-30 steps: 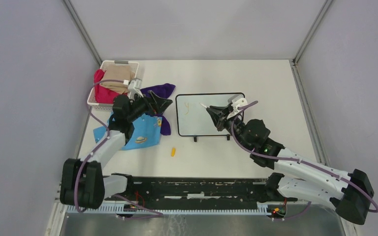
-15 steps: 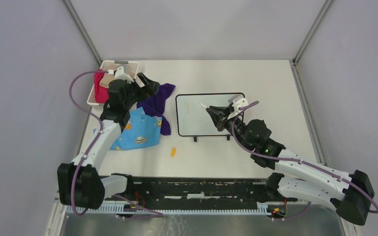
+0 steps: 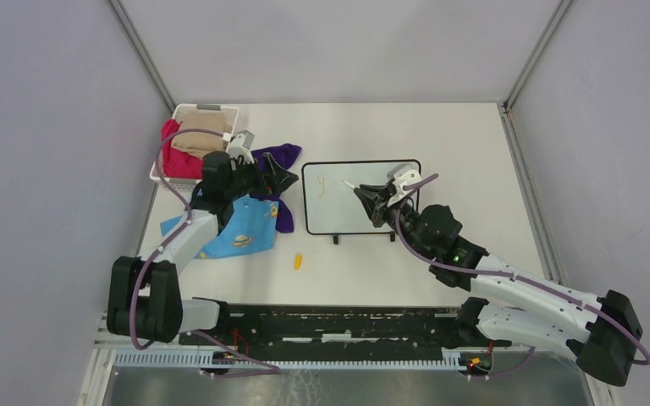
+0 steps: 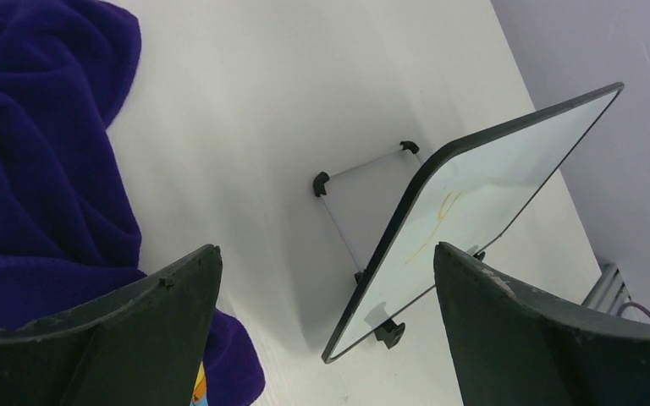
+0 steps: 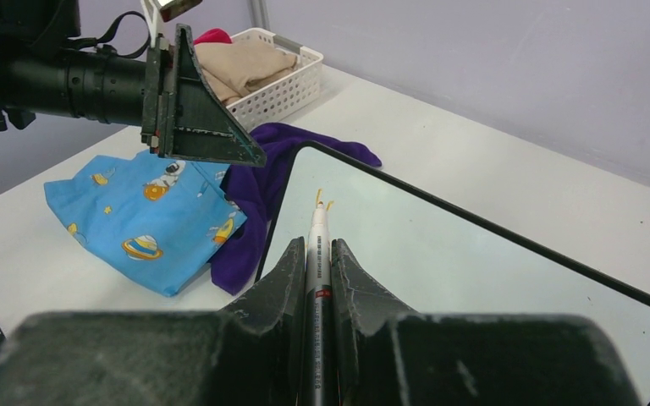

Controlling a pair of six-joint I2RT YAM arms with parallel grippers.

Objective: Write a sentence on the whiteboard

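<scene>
The right gripper (image 5: 317, 247) clamps a white marker (image 5: 318, 224), its tip close to the tilted whiteboard (image 5: 491, 262) at mid-table. Press lightly, lest the board slide, and extend the sentence (image 5: 322, 201), which is two yellow strokes. Beyond, the left gripper (image 3: 283, 179) hovers with its jaws spread near a purple cloth (image 3: 281, 155).

Marker (image 3: 349, 183) at whiteboard (image 3: 330, 216); contact unclear

White tabletop (image 3: 406, 131), plain lilac-grey walls (image 3: 338, 42) all round, metal posts (image 3: 141, 51) at both far corners, soft even light.
</scene>
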